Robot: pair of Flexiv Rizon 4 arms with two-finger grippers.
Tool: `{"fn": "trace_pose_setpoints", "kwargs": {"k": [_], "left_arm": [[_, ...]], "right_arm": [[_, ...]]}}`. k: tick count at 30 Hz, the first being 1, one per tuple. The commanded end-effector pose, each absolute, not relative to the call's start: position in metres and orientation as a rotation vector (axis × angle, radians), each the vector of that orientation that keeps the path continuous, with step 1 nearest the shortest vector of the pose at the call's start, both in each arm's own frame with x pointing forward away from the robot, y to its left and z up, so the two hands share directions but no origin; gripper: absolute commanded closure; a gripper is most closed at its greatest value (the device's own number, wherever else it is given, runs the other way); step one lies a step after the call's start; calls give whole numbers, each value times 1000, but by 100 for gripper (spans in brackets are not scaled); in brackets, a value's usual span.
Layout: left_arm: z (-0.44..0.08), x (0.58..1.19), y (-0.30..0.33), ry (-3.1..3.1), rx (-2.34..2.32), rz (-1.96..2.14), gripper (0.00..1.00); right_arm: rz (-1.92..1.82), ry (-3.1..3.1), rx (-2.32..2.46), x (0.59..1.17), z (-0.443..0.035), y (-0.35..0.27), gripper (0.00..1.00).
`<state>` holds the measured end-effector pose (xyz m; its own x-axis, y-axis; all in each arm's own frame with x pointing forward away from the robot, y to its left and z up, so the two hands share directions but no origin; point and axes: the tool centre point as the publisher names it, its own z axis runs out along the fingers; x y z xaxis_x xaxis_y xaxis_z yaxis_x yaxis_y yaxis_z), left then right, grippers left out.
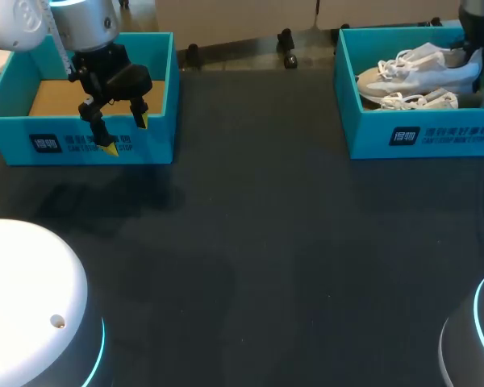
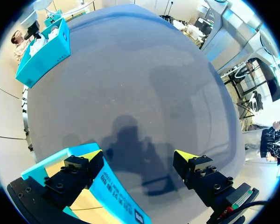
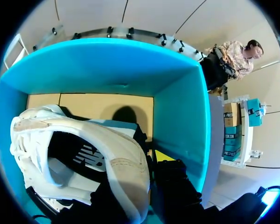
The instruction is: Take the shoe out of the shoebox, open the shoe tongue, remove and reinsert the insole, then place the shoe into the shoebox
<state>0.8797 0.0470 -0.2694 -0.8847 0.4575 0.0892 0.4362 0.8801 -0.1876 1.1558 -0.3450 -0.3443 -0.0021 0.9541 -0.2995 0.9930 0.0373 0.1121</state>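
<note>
**Right pincer on shoe heel, shoe inside right box**

Near: bare dark table (image 1: 250,266) in front, nothing of the task on it.

Left side: left pincer (image 1: 117,121) hangs over the front wall of the left shoebox (image 1: 81,145), fingers wide apart, nothing between them. Left wrist view confirms: yellow tips spread, one over the box's brown floor, the other past the wall above the table. No shoe visible in that box.

Far right: right shoebox (image 1: 423,133) holds two white shoes side by side. Right arm comes down at the box's far right end. Right wrist view: right pincer (image 3: 151,161) sits low in the box, the heel collar of the shoe (image 3: 79,154) between its fingers, one yellow tip just visible beside the collar. Reads as closed narrow on the heel rim, though the near finger is mostly hidden by the shoe.

Step, my read: fits either gripping the shoe to lift it out, or having just set it back in. The pictures don't settle which. Insole visible inside the shoe; tongue looks laced down.

Either way, watch the second shoe and the box wall close to the pincer.
</note>
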Motion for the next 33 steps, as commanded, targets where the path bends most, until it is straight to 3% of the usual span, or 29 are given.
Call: {"fn": "trace_pose_setpoints", "kwargs": {"k": [1, 33], "left_arm": [[-269, 880, 47, -2919, -698, 242, 0], [-269, 880, 47, -2919, -698, 242, 0]], "right_arm": [[-198, 2037, 1997, 1165, -348, -346, 100], [-179, 2068, 2021, 1170, -366, -348, 100]]}}
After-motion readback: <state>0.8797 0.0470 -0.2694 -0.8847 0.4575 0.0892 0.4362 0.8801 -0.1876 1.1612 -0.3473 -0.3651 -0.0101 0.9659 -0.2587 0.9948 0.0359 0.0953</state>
